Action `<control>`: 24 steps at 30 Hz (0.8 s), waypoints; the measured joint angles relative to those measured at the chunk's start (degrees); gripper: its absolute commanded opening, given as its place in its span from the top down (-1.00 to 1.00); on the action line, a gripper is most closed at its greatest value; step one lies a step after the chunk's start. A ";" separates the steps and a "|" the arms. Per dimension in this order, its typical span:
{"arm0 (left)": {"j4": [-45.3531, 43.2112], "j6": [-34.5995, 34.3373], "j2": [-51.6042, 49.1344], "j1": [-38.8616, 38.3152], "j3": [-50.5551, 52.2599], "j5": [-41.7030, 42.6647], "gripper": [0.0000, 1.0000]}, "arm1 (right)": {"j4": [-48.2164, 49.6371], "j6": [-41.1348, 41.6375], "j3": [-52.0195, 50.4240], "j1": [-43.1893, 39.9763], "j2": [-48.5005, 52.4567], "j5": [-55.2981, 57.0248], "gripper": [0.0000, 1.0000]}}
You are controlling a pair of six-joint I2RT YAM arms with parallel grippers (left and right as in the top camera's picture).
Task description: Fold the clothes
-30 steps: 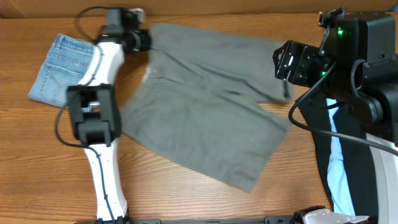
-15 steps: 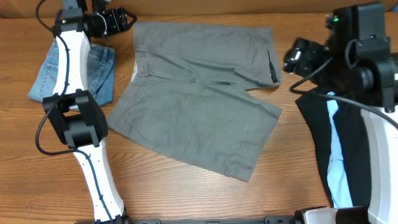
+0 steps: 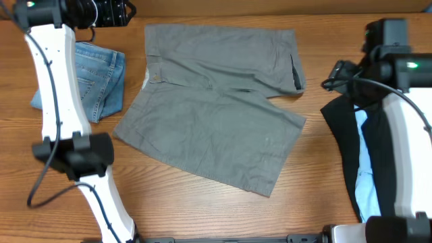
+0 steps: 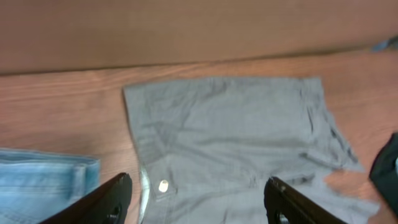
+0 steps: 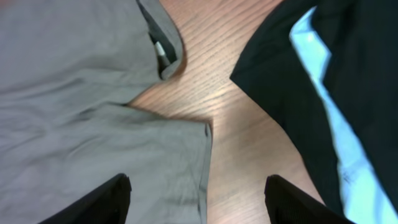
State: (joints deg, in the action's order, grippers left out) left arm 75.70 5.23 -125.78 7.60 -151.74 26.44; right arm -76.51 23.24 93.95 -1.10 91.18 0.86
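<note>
Grey shorts (image 3: 216,108) flat, apart from fingers (image 4: 111,198)

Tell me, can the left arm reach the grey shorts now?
Probably yes. The left gripper hangs open near one corner of the grey shorts, and nothing lies on them or in between.

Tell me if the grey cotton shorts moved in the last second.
Yes. The grey cotton shorts shifted left, toward the folded light-blue denim shorts, and their top edge now runs parallel to the wooden table's far edge.
</note>
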 measured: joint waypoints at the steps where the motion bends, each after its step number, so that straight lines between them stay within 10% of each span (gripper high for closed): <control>1: 1.64 0.87 1.64 -0.66 -0.22 -1.51 -0.45 | 1.95 -0.11 -2.43 0.00 0.70 -0.02 -0.37; 13: 19.23 3.74 11.69 -7.65 -0.94 -16.59 -0.57 | 28.96 -4.72 -26.08 0.02 9.49 -10.25 -0.26; 19: 20.98 1.95 13.16 -7.63 -0.85 -18.62 -0.59 | 36.37 -5.73 -30.71 0.02 12.94 -9.33 0.56; 24: 20.98 1.14 14.93 -7.63 -0.74 -18.91 -0.67 | 38.18 -5.01 -31.36 0.00 13.09 -7.19 0.74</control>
State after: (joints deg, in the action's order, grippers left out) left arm 96.68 6.37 -110.85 -0.03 -152.48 7.53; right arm -38.33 18.24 62.59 -1.10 104.27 -6.33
